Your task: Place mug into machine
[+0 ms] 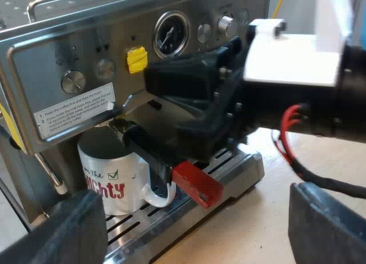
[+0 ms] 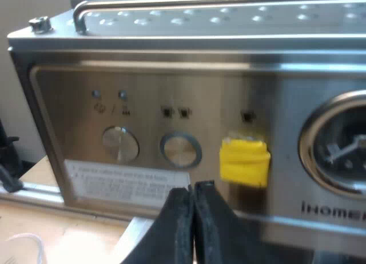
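My left gripper point(image 1: 200, 221) has its fingers wide apart and holds nothing. My right gripper point(image 2: 191, 215) has its fingers pressed together on nothing, close to the front of the espresso machine point(image 2: 171, 75). The mug point(image 1: 111, 172) stands upright on the drip tray point(image 1: 234, 164), under the holder point(image 1: 148, 147), so I think the job is done and only moving the arms away is left.

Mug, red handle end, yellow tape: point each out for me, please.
mug point(image 1: 114, 161), left wrist view, white side wall above the lettering
red handle end point(image 1: 197, 184), left wrist view, middle of the red tip
yellow tape point(image 2: 245, 160), right wrist view, centre of the patch
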